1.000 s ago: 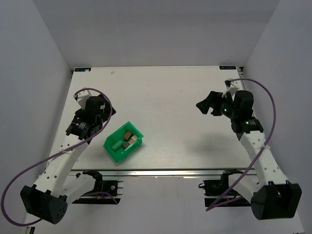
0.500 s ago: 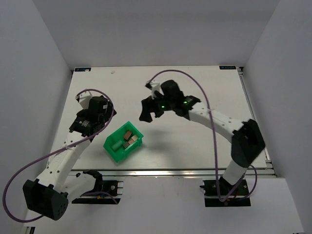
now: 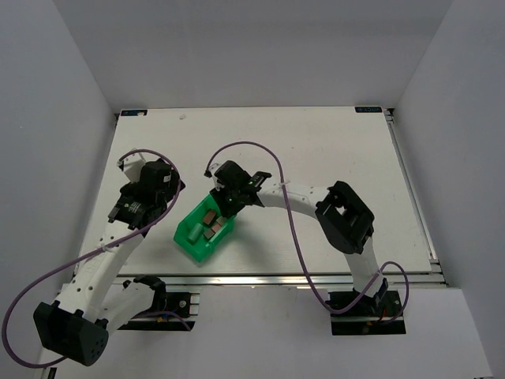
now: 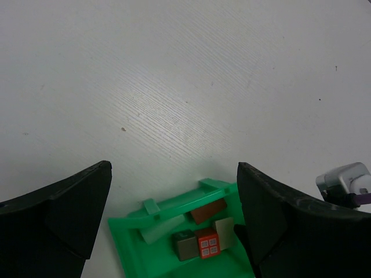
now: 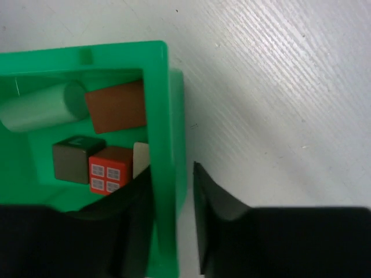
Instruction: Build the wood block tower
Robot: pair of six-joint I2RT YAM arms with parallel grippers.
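The wood block tower is out of view; loose wood blocks lie in a bright green bin (image 3: 183, 237) left of the table's middle. In the right wrist view I see a red block (image 5: 110, 169), a grey-brown cube (image 5: 77, 156), a dark brown slab (image 5: 116, 113), a pale green cylinder (image 5: 40, 107) and a cream block (image 5: 141, 159). My right gripper (image 5: 172, 168) straddles the bin's right wall (image 5: 156, 87), one finger inside, one outside, shut on it. My left gripper (image 4: 174, 174) hangs open just left of the bin (image 4: 174, 202), holding nothing.
My right arm (image 3: 300, 197) reaches across the table from its base at the near right, its purple cable (image 3: 260, 150) looping above. A white connector (image 4: 345, 182) of that arm shows beside the bin. The table's near edge (image 3: 276, 276) lies just below the bin.
My right arm swung from the far right across to the bin, dropped onto its right wall and closed from open. The bin shifted slightly. The left gripper stayed open.
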